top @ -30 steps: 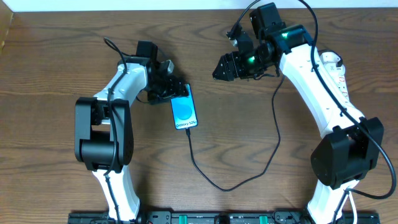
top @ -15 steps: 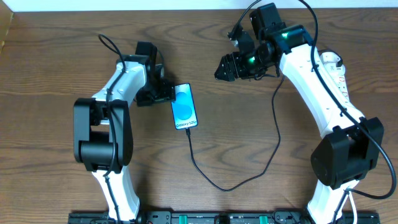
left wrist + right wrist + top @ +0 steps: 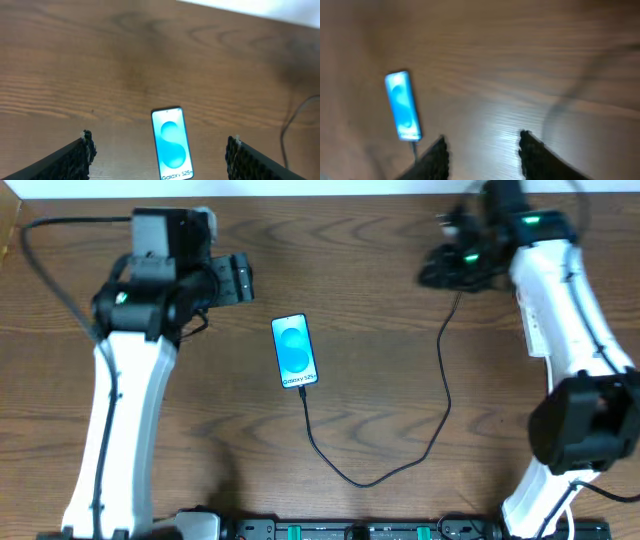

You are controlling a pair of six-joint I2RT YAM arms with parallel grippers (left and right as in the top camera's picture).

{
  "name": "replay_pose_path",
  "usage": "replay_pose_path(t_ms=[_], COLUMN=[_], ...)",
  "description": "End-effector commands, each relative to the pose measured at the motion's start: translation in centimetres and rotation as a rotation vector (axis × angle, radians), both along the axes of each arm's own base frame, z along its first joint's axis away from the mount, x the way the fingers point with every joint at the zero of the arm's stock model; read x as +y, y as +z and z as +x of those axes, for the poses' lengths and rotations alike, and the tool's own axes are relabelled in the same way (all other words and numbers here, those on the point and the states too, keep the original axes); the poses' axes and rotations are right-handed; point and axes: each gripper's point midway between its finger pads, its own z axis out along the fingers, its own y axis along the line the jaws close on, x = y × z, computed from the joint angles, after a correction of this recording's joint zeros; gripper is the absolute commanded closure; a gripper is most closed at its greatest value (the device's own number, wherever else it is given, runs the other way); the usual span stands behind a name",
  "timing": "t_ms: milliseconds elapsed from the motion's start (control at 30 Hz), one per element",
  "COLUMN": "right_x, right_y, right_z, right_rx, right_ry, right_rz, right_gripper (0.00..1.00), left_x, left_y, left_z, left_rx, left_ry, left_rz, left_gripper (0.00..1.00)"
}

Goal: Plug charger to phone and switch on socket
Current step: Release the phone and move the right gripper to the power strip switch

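The phone [image 3: 295, 352] lies flat mid-table with its screen lit, also seen in the left wrist view [image 3: 172, 145] and, blurred, in the right wrist view [image 3: 402, 106]. The charger's black cable [image 3: 372, 479] meets the phone's near edge, loops toward the front of the table and runs up to the right arm. My left gripper [image 3: 240, 280] hovers open, up and left of the phone, and holds nothing [image 3: 161, 152]. My right gripper [image 3: 438, 268] is motion-blurred at the back right, its jaws apart and empty [image 3: 482, 147]. The socket is hidden under the right arm.
A pale wall edge [image 3: 320, 188] runs along the back of the wooden table. The left arm's black cable [image 3: 50, 270] arcs at the far left. A black rail [image 3: 330, 530] lines the front edge.
My left gripper has moved from the phone's left side and lifted away up and left. My right arm has swung right, and its jaws have narrowed. The phone has stayed in place.
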Motion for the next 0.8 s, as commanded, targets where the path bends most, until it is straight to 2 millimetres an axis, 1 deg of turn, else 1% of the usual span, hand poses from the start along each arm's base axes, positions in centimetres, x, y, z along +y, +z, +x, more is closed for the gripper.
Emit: replay_pose_path(t_ms=[0, 33, 133, 200, 233, 333, 367, 400, 433, 567, 767], right_x=[-5.8, -7.3, -11.3, -14.0, -15.1, -18.6, -19.5, -21.0, -21.8, -24.0, -25.1], right_y=[2.3, 2.2, 2.1, 2.1, 2.1, 2.0, 2.0, 1.9, 1.9, 2.1, 1.5], right_z=[0.2, 0.1, -0.2, -0.5, -0.6, -1.0, -1.1, -1.1, -1.2, -1.3, -1.0], right_rx=[-0.044, -0.035, -0.028, -0.025, -0.027, -0.03, -0.034, -0.041, -0.046, -0.067, -0.075], right_ry=[-0.121, -0.154, -0.222, -0.282, -0.302, -0.382, -0.401, -0.432, -0.449, -0.495, -0.516], right_rz=[-0.023, -0.024, -0.034, -0.035, -0.038, -0.061, -0.075, -0.1, -0.113, -0.122, -0.124], right_gripper=[0.69, 0.74, 0.9, 0.98, 0.99, 0.99, 0.99, 0.99, 0.99, 0.99, 0.99], left_x=[0.3, 0.3, 0.3, 0.3, 0.3, 0.3, 0.3, 0.3, 0.3, 0.3, 0.3], left_y=[1.5, 1.8, 2.2, 2.2, 2.2, 2.2, 2.2, 2.2, 2.2, 2.2, 2.2], left_z=[-0.9, -1.1, -1.6, -1.7, -1.7, -1.7, -1.7, -1.6, -1.7, -1.7, -1.7], left_rx=[-0.037, -0.043, -0.048, -0.049, -0.048, -0.047, -0.047, -0.048, -0.047, -0.047, -0.047], left_ry=[0.011, 0.011, 0.011, 0.011, 0.011, 0.011, 0.011, 0.011, 0.011, 0.011, 0.011], left_rz=[0.0, 0.0, 0.0, 0.0, 0.0, 0.0, 0.0, 0.0, 0.0, 0.0, 0.0], left_gripper=[0.11, 0.02, 0.02, 0.02, 0.02, 0.02, 0.02, 0.02, 0.02, 0.02, 0.02])
